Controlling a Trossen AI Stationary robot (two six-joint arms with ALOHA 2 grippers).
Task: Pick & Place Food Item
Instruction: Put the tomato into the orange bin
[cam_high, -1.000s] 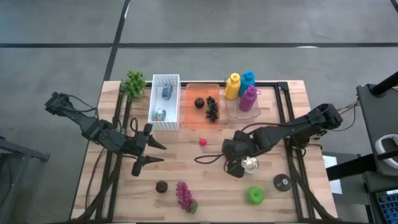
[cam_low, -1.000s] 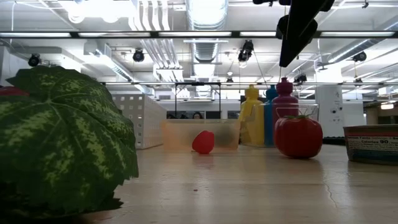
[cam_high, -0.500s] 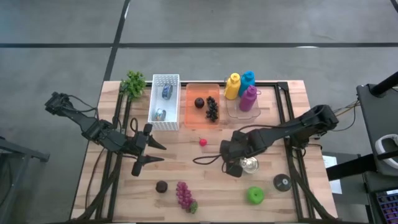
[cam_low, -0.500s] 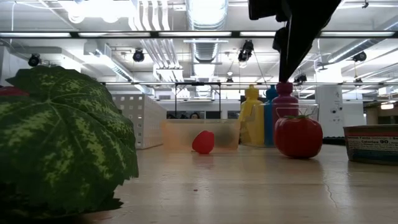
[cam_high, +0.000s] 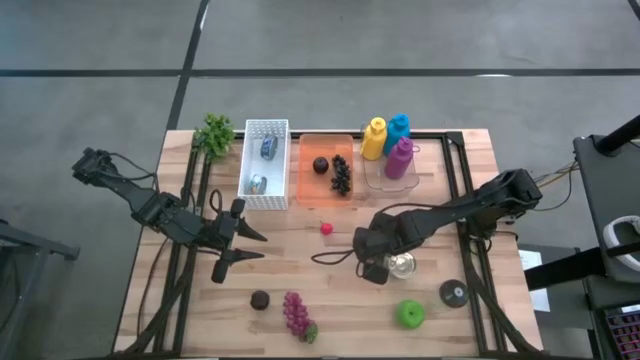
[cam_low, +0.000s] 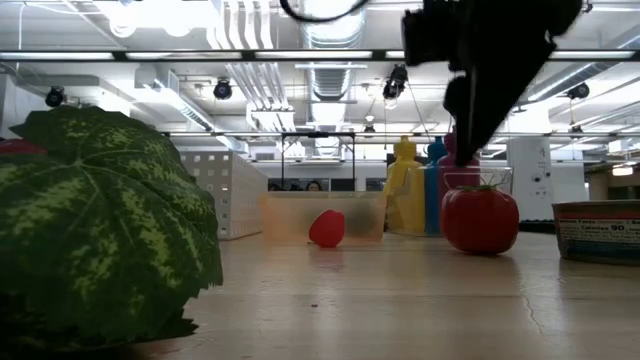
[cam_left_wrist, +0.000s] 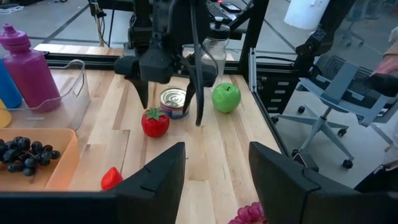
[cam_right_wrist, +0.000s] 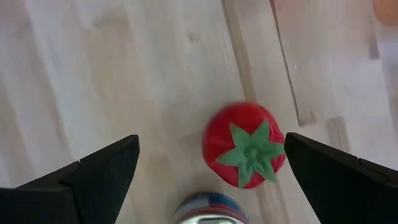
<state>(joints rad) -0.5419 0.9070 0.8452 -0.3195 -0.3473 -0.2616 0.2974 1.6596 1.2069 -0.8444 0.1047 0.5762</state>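
A red tomato (cam_right_wrist: 245, 146) with a green stalk stands on the wooden table, next to a tin can (cam_left_wrist: 175, 102). My right gripper (cam_right_wrist: 211, 140) hangs open above it, pointing steeply down, one finger on each side and clear of it. In the high view the right gripper (cam_high: 372, 262) hides the tomato. The low view shows the tomato (cam_low: 480, 218) on the table with the dark gripper above it. My left gripper (cam_high: 262, 246) waits open over the table's left half, holding nothing.
A strawberry (cam_high: 326, 228) lies left of the right gripper. A green apple (cam_high: 410, 313), a dark disc (cam_high: 453, 293), purple grapes (cam_high: 296, 312) and a dark round piece (cam_high: 260, 299) lie near the front edge. A white basket (cam_high: 265, 160), orange tray (cam_high: 326, 170) and bottles (cam_high: 390, 150) stand at the back.
My right gripper has come down toward the tomato, shifting slightly toward the table's left, and has stayed open. In the low view it has dropped further into the picture above the tomato. The tomato has not moved.
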